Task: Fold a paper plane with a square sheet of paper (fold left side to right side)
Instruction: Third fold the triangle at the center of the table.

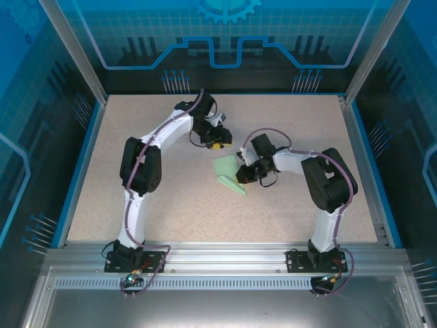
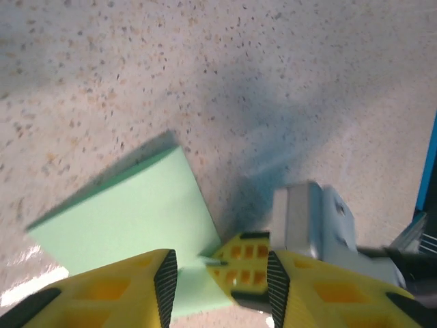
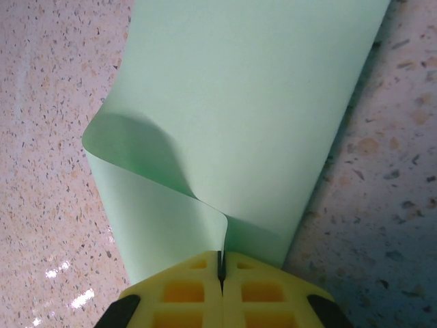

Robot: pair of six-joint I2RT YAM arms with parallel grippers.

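Pinching the paper (image 3: 252, 102) by one edge, the right gripper (image 3: 220, 263) has its jaws clamped tight on it. The pinched bit curls up into a loose loop, while the rest runs flat across the table (image 1: 171, 205). From the top view the paper sits around the middle of the table, a touch right of centre, looking skewed and partly doubled over. Over on its far side, the left gripper (image 2: 220, 281) hangs just above, jaws spread apart and released. Can't tell if it's touching the paper. Both grippers are close together near the middle of the table.
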